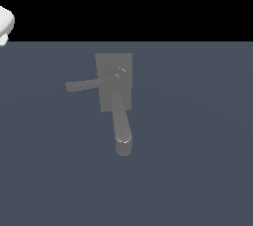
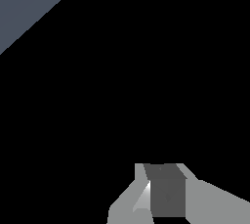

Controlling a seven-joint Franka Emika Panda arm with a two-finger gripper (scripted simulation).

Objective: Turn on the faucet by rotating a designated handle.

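One fixture concerns you: the faucet (image 1: pixel 114 79), which lies near the centre of the grey bench (image 1: pixel 197 170) in the exterior view. Its flat base block carries a round hub (image 1: pixel 118 73). The thick spout (image 1: pixel 121 129) runs from the hub toward 6 o'clock. The handle (image 1: pixel 84 85), a thin straight bar, runs from the hub toward 9 o'clock and ends in a squared tip.

Expect the handle to behave as a stiff, rigid lever pivoting on the hub. Its matte surface appears smooth, so a shallow hold may slip. Take hold or push near the squared tip, where leverage is likely greatest. Do not confuse it with the thicker spout.

Only a white fragment of the arm (image 1: pixel 6 24) shows, cut off at the 10 o'clock edge, well apart from the faucet. The wrist view is mostly black; the gripper (image 2: pixel 166 193) is cropped there, and you cannot tell whether it is open or closed. No faucet part appears in that view.
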